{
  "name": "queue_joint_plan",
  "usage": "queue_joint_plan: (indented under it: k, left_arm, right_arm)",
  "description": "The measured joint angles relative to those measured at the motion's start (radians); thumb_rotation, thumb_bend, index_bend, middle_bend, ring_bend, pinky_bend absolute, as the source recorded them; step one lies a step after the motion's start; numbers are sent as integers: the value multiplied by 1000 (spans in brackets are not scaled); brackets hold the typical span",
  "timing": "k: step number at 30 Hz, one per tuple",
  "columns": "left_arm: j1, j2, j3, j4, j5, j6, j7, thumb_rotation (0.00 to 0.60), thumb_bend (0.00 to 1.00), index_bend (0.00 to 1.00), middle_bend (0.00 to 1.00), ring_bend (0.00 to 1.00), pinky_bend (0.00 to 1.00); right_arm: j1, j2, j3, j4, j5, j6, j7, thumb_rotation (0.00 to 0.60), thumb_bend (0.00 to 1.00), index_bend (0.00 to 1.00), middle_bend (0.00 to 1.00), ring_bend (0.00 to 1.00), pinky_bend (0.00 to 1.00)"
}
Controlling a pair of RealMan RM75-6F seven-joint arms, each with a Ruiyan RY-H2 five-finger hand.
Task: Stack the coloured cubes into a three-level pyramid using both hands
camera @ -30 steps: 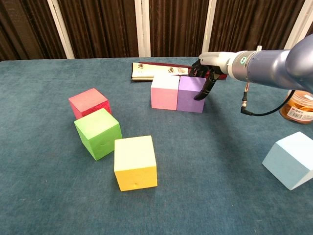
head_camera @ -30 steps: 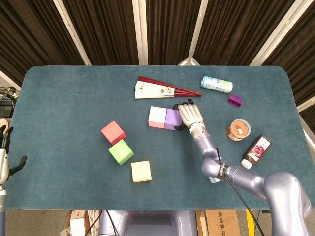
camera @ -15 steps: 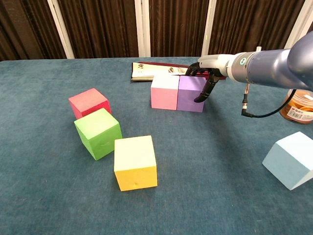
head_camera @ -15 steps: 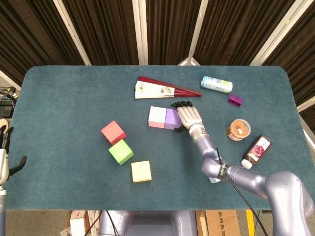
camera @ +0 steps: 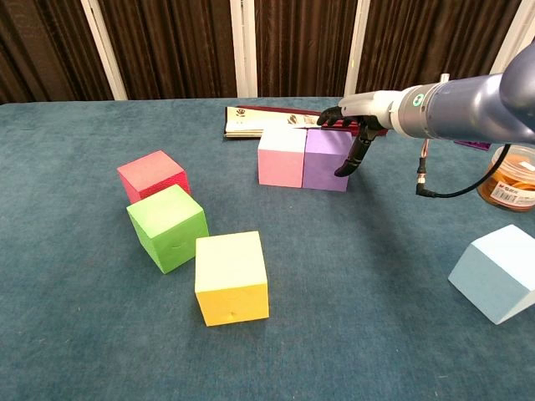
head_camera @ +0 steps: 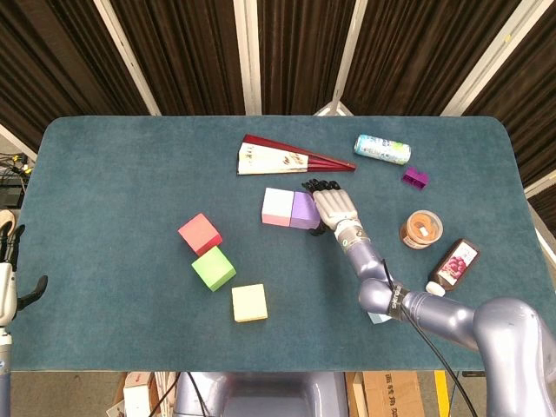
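1. While the pink cube (camera: 282, 157) and purple cube (camera: 328, 159) sat touching mid-table, prob. as a base row, the right hand (head_camera: 335, 207) rested at the purple cube's right side, fingers apart, holding nothing.
2. Left hand (head_camera: 7, 276) hung at the table's left edge; open or closed unclear.
3. Red cube (camera: 153, 175), green cube (camera: 168, 227), yellow cube (camera: 231, 276) and blue cube (camera: 495, 272) lay loose; matte, square-edged.

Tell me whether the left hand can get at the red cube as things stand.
Probably yes. The left hand sits at the table's left edge, holding nothing, and bare cloth lies between it and the red cube. The green cube stands just beside it.
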Motion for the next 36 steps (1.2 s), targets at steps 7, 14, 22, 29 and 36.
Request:
queue_joint_plan:
  k: [7, 14, 22, 29, 36]
  left_arm:
    - [-2, -7, -4, 24, 27, 17, -22, 600, 355, 48, 0, 0, 0]
    - [-9, -22, 1, 95, 111, 50, -101, 600, 352, 45, 0, 0, 0]
    - [-7, -17, 18, 78, 132, 48, -132, 600, 346, 35, 0, 0, 0]
    - [-13, -4, 24, 75, 131, 16, -161, 600, 308, 28, 0, 0, 0]
    - [-38, 28, 28, 87, 138, -43, -208, 600, 294, 18, 0, 0, 0]
  right_arm:
    - [-30, 92, 7, -131, -17, 53, 18, 600, 272, 24, 27, 0, 0]
    - [-162, 310, -14, -423, -92, 168, 76, 600, 272, 24, 27, 0, 0]
    - [-430, 435, -97, -562, -409, 457, 230, 600, 272, 41, 27, 0, 0]
    - [-678, 447, -229, -600, -706, 724, 302, 600, 272, 50, 27, 0, 0]
    - [-817, 377, -312, -607, -828, 848, 289, 600, 272, 51, 27, 0, 0]
